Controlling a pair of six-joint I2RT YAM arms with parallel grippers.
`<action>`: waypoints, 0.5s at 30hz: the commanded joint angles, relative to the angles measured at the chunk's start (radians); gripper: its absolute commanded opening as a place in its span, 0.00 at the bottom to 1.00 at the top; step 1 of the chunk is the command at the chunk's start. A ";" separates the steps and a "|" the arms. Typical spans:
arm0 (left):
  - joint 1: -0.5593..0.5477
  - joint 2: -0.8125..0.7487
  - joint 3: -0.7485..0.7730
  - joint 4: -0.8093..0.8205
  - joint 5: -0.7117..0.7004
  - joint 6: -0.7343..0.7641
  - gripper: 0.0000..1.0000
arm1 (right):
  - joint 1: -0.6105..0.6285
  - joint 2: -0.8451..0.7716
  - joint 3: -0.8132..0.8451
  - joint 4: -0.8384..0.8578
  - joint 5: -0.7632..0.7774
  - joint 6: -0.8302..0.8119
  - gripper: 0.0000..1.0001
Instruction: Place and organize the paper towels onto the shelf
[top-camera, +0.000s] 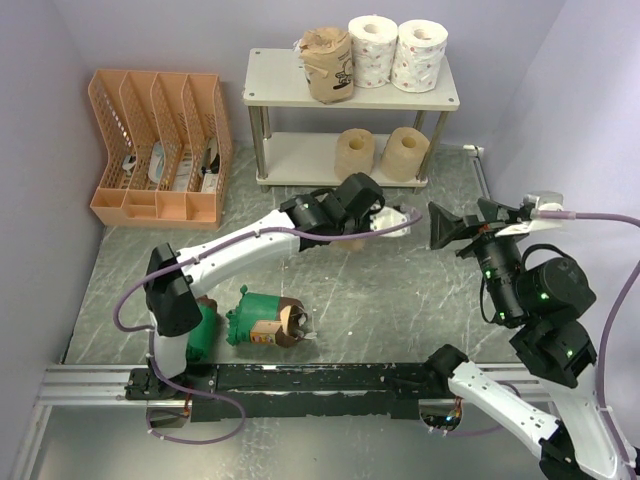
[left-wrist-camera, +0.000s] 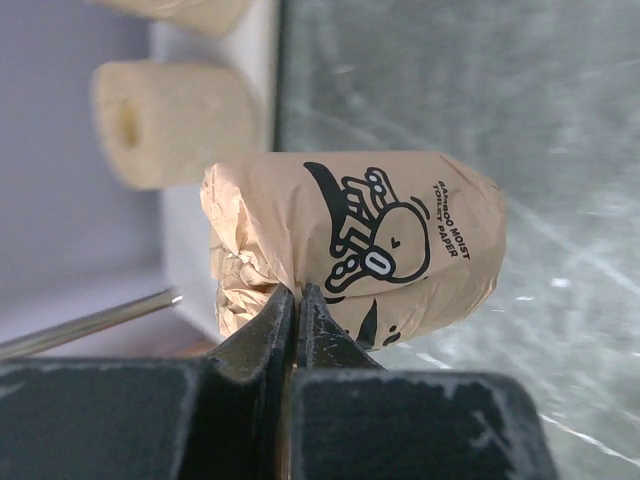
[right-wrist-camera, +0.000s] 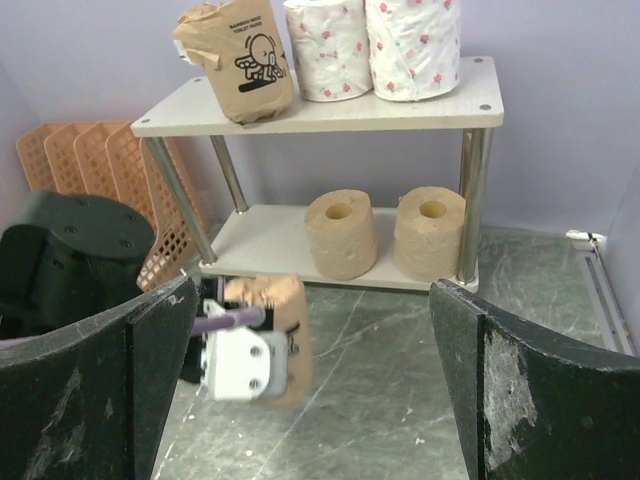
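Before the shelf (top-camera: 275, 82), left claw (left-wrist-camera: 295, 300) pinching brown printed roll (left-wrist-camera: 400, 235), right claw (top-camera: 472, 222) open

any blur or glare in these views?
Top external: even light, sharp, faint sheen on the table. Left wrist: wrapped roll crisp, tan roll behind it soft. Right wrist: shelf sharp, that wrapped roll blurred.
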 joint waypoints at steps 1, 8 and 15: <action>0.052 -0.084 0.033 0.232 -0.246 0.159 0.07 | 0.002 0.037 0.000 0.072 -0.022 -0.045 1.00; 0.129 -0.093 0.152 0.263 -0.268 0.285 0.07 | 0.002 0.102 0.006 0.098 -0.049 -0.065 1.00; 0.201 -0.083 0.255 0.217 -0.212 0.429 0.07 | 0.002 0.106 -0.020 0.112 -0.048 -0.063 1.00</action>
